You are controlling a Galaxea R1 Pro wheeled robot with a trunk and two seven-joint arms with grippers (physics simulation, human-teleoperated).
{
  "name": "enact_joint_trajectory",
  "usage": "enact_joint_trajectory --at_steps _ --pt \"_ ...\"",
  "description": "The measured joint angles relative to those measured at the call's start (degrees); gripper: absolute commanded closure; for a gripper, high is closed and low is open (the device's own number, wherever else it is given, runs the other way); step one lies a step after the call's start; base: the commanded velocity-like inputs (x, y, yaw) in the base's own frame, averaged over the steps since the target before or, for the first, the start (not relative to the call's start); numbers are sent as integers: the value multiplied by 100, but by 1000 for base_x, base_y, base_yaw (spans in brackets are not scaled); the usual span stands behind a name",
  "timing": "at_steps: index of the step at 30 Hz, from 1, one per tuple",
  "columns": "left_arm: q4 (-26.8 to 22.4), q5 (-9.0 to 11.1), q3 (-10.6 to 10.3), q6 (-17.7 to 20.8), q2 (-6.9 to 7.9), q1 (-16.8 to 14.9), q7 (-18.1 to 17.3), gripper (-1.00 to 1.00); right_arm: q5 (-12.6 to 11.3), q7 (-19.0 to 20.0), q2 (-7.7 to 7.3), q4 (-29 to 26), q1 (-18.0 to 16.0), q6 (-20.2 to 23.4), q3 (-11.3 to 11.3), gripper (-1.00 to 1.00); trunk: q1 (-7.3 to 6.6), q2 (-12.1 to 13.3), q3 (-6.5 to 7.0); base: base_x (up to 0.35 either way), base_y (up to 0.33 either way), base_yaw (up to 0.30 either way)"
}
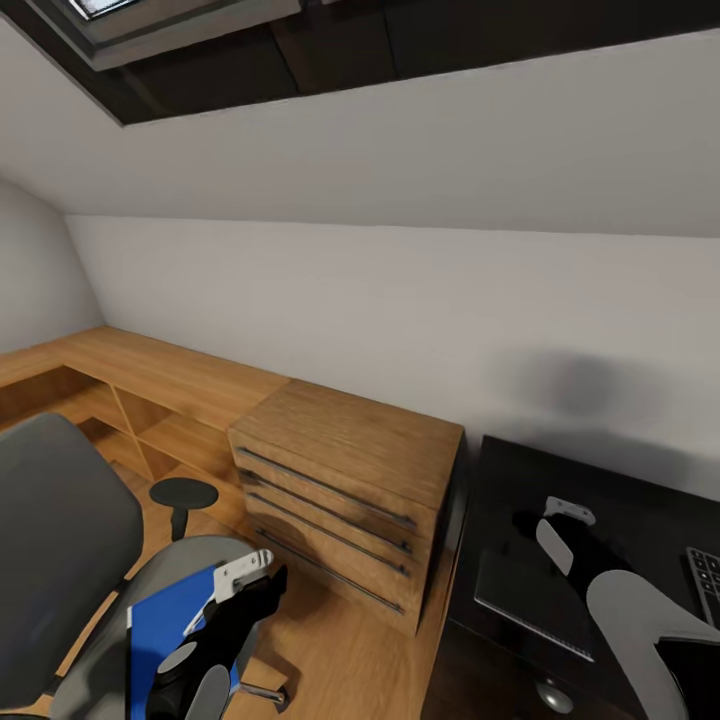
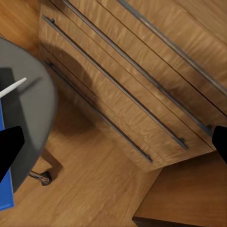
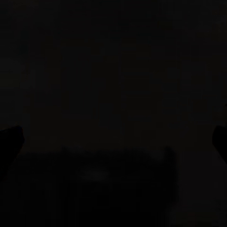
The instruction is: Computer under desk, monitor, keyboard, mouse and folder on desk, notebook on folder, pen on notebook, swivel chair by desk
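Head view: the swivel chair (image 1: 70, 540) is seen at 8 o'clock, grey, with one round black armrest (image 1: 183, 493) standing beside the seat. The folder (image 1: 165, 620), bright blue, lies flat on the seat. The left claw (image 1: 240, 580) is held at the folder's far-right corner; its black-tipped fingers appear spread. A light wooden drawer unit (image 1: 345, 490) with bar handles stands at centre, on the wood floor (image 1: 340, 650). The black worktop (image 1: 520, 600) is seen at 4 o'clock, set slightly apart from the drawer unit's side. The right claw (image 1: 560, 520) is held above the worktop; its state cannot be told here. The keyboard (image 1: 706, 580) is partly seen at the 3 o'clock edge, on the worktop.

Left wrist view: the drawer unit's fronts, the chair seat (image 2: 28, 113) and a strip of the folder (image 2: 4, 165) are recorded. A thin white tip (image 2: 13, 87) lies over the seat. The dark fingertips (image 2: 9, 146) stand wide apart, nothing between them.

Right wrist view: the picture is almost black. Two dark fingertips (image 3: 10, 142) are made out at opposite edges, apart.
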Motion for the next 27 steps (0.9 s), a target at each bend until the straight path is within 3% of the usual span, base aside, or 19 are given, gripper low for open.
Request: enact_joint_trajectory --at_steps 27 --pt "7 0 -1 3 -1 3 7 -100 11 -31 27 -26 -10 70 3 -100 549 -1006 -448 0 0 0"
